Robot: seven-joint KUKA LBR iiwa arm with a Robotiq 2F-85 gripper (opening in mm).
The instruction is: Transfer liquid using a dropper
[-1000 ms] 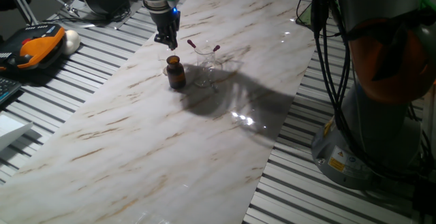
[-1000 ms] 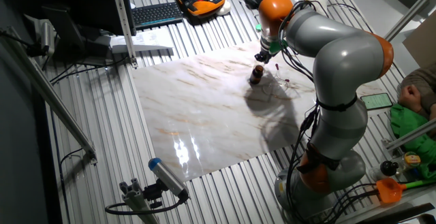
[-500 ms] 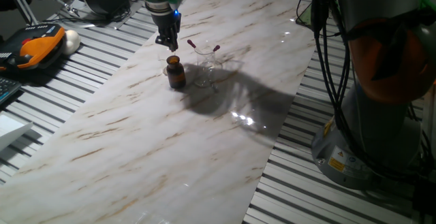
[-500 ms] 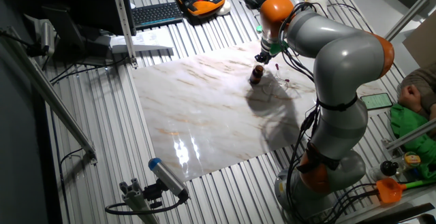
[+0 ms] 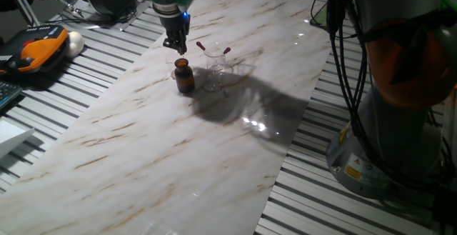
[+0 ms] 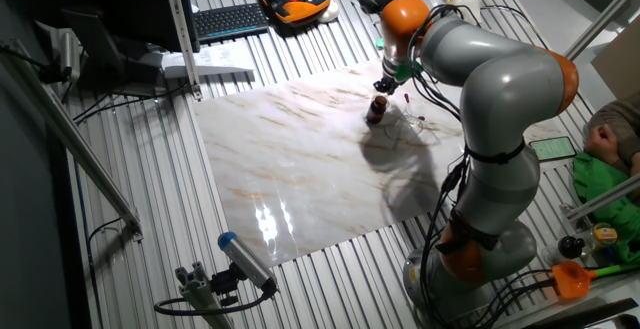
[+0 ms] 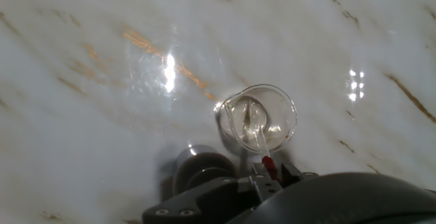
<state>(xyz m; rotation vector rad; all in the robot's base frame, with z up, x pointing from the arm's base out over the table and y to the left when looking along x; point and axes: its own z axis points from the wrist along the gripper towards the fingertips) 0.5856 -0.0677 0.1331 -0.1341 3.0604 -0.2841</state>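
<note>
The gripper (image 5: 175, 46) hangs over the marble board (image 5: 143, 142), just above a small brown bottle (image 5: 185, 76) and at about ten o'clock from a clear glass beaker (image 5: 216, 71) that stands just beside the bottle. In the hand view the fingers are pinched on the red bulb of a dropper (image 7: 257, 137) — its thin clear stem runs down from the bulb into a small clear cup (image 7: 257, 118) directly below, and the tip sits inside the cup's rim. A little liquid glints at the bottom of that cup. The dark round mouth of the bottle shows at about eight o'clock from the cup, close beside it.

Two more droppers (image 5: 213, 49) stand tilted in the beaker, their red bulbs poking above the rim, one leaning toward eleven o'clock and the other toward one o'clock.

From the other fixed view the grey arm (image 6: 500, 79) with its orange joints reaches across from the right, the gripper (image 6: 385, 81) just over the bottle (image 6: 375, 110) near the far edge of the board (image 6: 290, 169). An orange hand controller (image 5: 36, 53) lies on the ribbed table (image 5: 107, 71) off the board — well apart from the glassware.
</note>
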